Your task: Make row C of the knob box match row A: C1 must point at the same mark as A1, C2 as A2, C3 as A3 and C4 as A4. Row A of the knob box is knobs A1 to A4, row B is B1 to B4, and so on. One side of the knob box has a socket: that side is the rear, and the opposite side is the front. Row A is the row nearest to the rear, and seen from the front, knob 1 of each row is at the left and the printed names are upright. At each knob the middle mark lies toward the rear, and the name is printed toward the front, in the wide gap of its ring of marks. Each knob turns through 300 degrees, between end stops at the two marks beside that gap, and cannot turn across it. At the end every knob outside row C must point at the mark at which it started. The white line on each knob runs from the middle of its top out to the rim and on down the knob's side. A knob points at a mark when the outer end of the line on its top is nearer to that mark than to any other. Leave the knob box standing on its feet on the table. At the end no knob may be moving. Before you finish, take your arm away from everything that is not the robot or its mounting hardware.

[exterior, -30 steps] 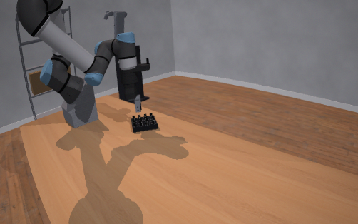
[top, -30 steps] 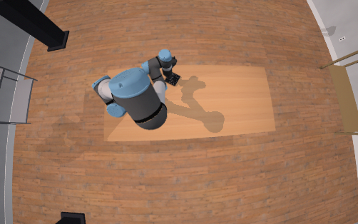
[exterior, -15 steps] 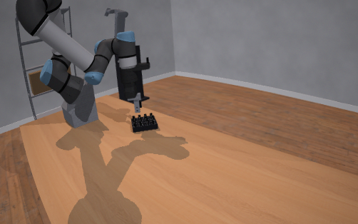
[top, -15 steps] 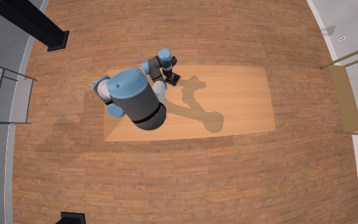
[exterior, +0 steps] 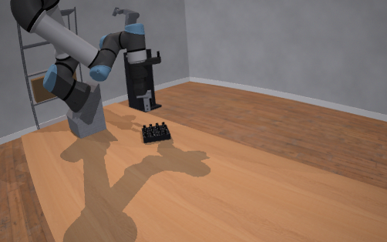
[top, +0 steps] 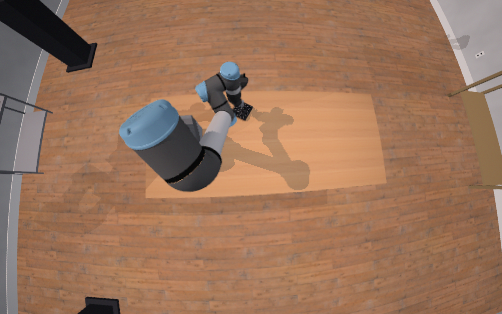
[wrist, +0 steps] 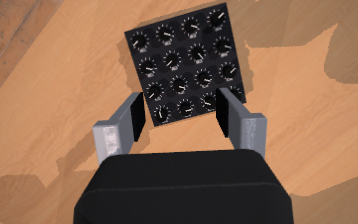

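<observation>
gripper [exterior: 146, 107] [wrist: 180, 105]: fingers apart, holding 0 | knob box [exterior: 156, 136] [wrist: 186, 65]: below gripper, off fingertips

Black knob box [top: 243, 111] [exterior: 156, 139] [wrist: 163, 76], four-by-four knobs, white lines and marks; upright on table, upper centre in wrist view, tilted in frame.

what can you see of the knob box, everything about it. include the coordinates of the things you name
The knob box [top: 243, 111] [exterior: 156, 139] [wrist: 169, 75] is a black, squarish, low block that looks like plastic, standing upright on the wooden table. Its top carries sixteen round black knobs in four rows of four, each with a white line, a ring of pale marks and small print too blurred to read. The lines point different ways. In the wrist view it sits at a slant, one corner knob partly hidden by a finger. The open gripper [wrist: 180, 105] appears apart from it, above.
</observation>
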Motion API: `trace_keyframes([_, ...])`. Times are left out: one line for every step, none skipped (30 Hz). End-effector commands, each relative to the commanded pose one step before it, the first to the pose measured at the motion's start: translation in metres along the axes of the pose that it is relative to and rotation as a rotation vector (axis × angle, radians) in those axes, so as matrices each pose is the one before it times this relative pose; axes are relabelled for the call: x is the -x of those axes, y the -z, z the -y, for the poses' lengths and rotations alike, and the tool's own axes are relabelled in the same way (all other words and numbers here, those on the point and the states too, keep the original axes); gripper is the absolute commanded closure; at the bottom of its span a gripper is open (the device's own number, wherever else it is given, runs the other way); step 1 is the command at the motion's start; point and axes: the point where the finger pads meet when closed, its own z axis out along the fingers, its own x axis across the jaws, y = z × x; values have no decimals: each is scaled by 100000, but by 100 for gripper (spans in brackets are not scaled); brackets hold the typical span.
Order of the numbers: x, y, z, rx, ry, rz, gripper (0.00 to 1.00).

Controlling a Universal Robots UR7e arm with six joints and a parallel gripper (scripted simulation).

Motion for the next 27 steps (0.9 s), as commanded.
trace_keyframes([-4, 2516, 137, 928, -243, 398, 0])
trace_keyframes([1, 474, 1, -1, 1, 4, 0])
trace_keyframes([1, 462, 1, -1, 1, 3, 0])
trace_keyframes([1, 446, 1, -1, 1, 3, 0])
trace_keyframes([1, 426, 1, -1, 1, 3, 0])
trace_keyframes([1, 402, 0, -1, 1, 3, 0])
trace_keyframes([1, 375, 0, -1, 1, 2, 0])
trace_keyframes([1, 345, 1, -1, 1, 3, 0])
trace_keyframes([1, 313, 1, -1, 1, 2, 0])
trace_keyframes([1, 279, -1, 0, 0, 2, 0])
trace_keyframes([0, 243, 1, -1, 1, 2, 0])
trace_keyframes([0, 207, -1, 0, 0, 1, 0])
trace_keyframes([0, 171, 0, 0, 0, 1, 0])
trace_keyframes([0, 136, 1, 0, 0, 1, 0])
trace_keyframes([0, 103, 0, 0, 0, 1, 0])
trace_keyframes([0, 0, 0, 0, 0, 0, 0])
trace_keyframes([0, 0, 0, 0, 0, 0, 0])
trace_keyframes([0, 73, 0, 0, 0, 0, 0])
trace_keyframes([0, 46, 0, 0, 0, 0, 0])
trace_keyframes([0, 25, 0, 0, 0, 0, 0])
trace_keyframes([0, 10, 0, 0, 0, 0, 0])
trace_keyframes([0, 1, 0, 0, 0, 0, 0])
trace_keyframes([10, -13, -1, 29, 23, 4, 0])
trace_keyframes([5, -20, -3, 46, 17, -1, 0])
trace_keyframes([-8, -23, -5, 50, -16, 17, 0])
trace_keyframes([-8, -16, -4, 35, -15, 12, 0])
trace_keyframes([-7, -10, -2, 22, -14, 8, 0])
